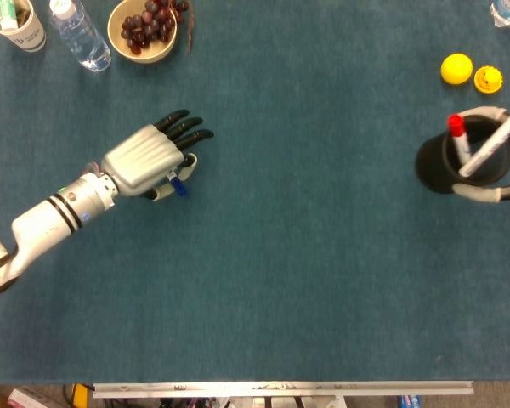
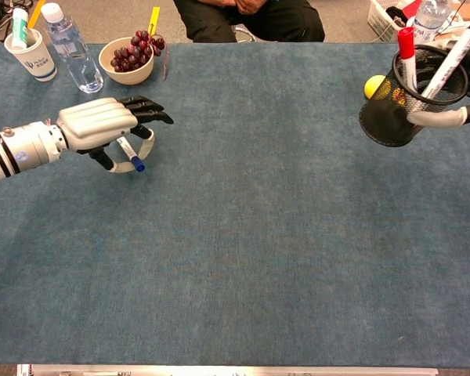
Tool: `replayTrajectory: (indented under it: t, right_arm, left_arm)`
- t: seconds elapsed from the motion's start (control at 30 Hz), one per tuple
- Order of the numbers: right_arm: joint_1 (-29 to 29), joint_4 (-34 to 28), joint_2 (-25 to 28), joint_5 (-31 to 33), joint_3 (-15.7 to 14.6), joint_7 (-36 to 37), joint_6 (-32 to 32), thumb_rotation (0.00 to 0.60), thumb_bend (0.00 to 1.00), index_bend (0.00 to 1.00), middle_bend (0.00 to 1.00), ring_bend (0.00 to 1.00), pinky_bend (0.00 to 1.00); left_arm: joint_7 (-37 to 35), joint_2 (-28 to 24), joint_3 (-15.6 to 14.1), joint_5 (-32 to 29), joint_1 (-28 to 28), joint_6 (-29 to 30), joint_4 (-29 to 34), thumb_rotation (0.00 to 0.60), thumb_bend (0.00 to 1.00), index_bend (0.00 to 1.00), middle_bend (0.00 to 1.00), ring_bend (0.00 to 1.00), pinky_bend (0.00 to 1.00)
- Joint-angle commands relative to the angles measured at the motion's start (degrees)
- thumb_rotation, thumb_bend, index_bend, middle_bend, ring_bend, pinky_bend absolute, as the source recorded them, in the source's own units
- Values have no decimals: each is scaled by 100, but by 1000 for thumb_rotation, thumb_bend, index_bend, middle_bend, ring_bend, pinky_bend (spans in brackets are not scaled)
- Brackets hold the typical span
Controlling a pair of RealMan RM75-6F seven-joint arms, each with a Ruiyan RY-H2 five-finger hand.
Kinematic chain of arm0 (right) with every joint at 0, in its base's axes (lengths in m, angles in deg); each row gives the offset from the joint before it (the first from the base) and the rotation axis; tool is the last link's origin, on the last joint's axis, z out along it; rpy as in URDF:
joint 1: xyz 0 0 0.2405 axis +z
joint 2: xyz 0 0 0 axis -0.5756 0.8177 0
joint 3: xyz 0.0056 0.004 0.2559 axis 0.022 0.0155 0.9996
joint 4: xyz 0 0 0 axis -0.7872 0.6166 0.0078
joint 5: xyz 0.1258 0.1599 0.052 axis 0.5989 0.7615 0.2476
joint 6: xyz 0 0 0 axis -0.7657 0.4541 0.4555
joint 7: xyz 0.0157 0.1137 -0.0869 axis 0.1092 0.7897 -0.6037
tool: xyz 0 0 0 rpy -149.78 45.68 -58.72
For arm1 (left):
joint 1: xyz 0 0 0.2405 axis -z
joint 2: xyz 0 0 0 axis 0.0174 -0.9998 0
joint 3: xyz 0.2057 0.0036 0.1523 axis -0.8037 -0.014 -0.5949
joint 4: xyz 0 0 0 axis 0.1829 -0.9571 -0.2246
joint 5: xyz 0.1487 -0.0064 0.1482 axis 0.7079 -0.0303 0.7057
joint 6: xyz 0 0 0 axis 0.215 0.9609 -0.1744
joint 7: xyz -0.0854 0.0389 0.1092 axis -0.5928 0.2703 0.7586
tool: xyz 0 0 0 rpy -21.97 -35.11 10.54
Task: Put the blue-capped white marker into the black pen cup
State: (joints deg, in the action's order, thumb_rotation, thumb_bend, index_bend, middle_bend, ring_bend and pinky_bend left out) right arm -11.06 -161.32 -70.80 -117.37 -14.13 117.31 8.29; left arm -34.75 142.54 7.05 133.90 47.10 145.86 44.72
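Note:
My left hand (image 1: 146, 161) (image 2: 100, 125) hangs over the left part of the table and pinches the blue-capped white marker (image 2: 130, 154) under its palm. The blue cap (image 1: 178, 188) sticks out below the fingers, and most of the barrel is hidden by the hand. At the far right the black mesh pen cup (image 1: 449, 161) (image 2: 393, 110) is tilted and held off the cloth. My right hand (image 1: 490, 193) (image 2: 442, 118) wraps white fingers around its side; the rest of that hand is out of frame. A red-capped marker (image 2: 406, 48) and a white pen (image 1: 486, 148) stand in the cup.
At the back left stand a paper cup (image 1: 15, 24), a water bottle (image 1: 79, 35) and a bowl of grapes (image 1: 143, 31). A yellow ball (image 1: 456, 68) and a small yellow object (image 1: 488, 79) lie behind the pen cup. A person (image 2: 249, 16) sits at the far edge.

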Motion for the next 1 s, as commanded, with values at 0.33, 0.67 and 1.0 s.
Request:
replayTrajectory:
  t: [0.33,0.67,1.0]
  right_arm:
    - [573,115,-656,-163,85,-269,-510,600,433,455,428,380,336]
    - [1125,296,-1439,-50,259,-629,-988,600,433,456,428,380,336]
    - [1663,416,-1999,444,529,-1176,-1672,600,433,456,428,381,336]
  left_arm:
    - [-646,-1393,393,-657,-326,457,1862,600,297,605,136,0,0]
    - [-1536,-2148,673,-1181,-539,383,2979,600,297,605,143,0,0]
    - [-2447,-2524,956,-1437,-611,189,3608,600,297,605,142,0,0]
